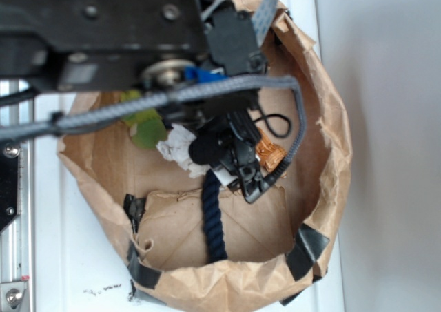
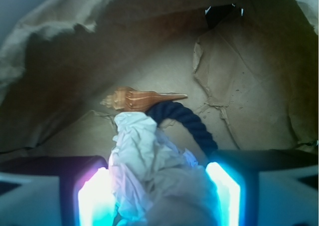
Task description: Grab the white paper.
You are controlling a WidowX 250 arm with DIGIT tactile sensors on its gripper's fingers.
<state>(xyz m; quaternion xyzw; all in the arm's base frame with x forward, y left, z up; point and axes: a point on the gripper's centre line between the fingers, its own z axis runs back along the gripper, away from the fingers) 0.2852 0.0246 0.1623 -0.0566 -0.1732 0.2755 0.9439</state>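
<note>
A white table carries a big brown paper bag, rolled down into a round bowl shape, with black tape on its lower edge. The black robot arm enters from the upper left corner of the exterior view and reaches down into the bag, with a grey braided cable that runs across it.

On the floor of the bag lies a dark blue rope, which goes from under the gripper toward the lower edge of the bag. A green plush toy lies at the upper left side of the bag floor, partly under the arm. A small brown spiral shell lies just beside the far end of the rope, and in the wrist view it seems to touch it.

The gripper is low inside the bag, near the middle. The white paper sits between its 2 fingers, and both glowing pads seem to press on it, so the gripper is pinching the paper. In the exterior view the paper shows at the left side of the gripper, next to the green toy.
</note>
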